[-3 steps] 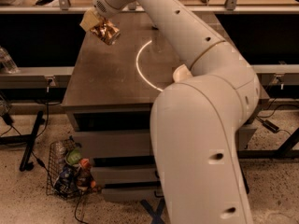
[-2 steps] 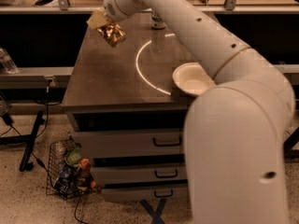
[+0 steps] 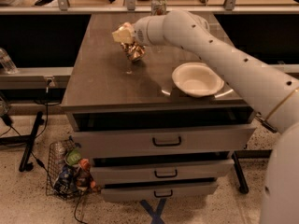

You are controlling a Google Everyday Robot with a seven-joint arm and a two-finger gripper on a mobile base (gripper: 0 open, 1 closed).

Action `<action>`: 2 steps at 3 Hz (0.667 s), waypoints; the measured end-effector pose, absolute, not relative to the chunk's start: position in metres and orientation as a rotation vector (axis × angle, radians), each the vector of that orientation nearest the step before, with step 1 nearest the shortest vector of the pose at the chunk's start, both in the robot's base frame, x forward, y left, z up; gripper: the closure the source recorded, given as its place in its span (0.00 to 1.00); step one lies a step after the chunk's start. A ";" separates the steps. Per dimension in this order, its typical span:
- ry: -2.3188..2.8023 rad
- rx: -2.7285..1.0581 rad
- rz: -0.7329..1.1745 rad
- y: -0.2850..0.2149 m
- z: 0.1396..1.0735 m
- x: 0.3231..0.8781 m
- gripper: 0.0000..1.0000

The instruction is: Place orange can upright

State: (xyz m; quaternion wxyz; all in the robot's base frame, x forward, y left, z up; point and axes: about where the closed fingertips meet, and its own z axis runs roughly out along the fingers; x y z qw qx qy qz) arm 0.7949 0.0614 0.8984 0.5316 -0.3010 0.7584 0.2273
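The claw [image 3: 127, 40] holds the orange can [image 3: 134, 52] over the counter [image 3: 100, 85].
It squeezes the can tight, left of the white bowl [image 3: 197, 79]; the can looks tilted, maybe. Next it must turn the can straight, set it down, then let go.

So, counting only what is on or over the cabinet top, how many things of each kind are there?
Cans: 2, the orange can held by the gripper over the cabinet top, rear left, and a second can at the far edge.
Bowls: 1, the white bowl.
Total: 3.
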 end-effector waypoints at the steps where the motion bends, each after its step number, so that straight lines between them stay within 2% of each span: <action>1: 1.743 -0.656 0.533 0.053 0.919 0.804 1.00; 2: 1.743 -0.656 0.533 0.053 0.919 0.804 1.00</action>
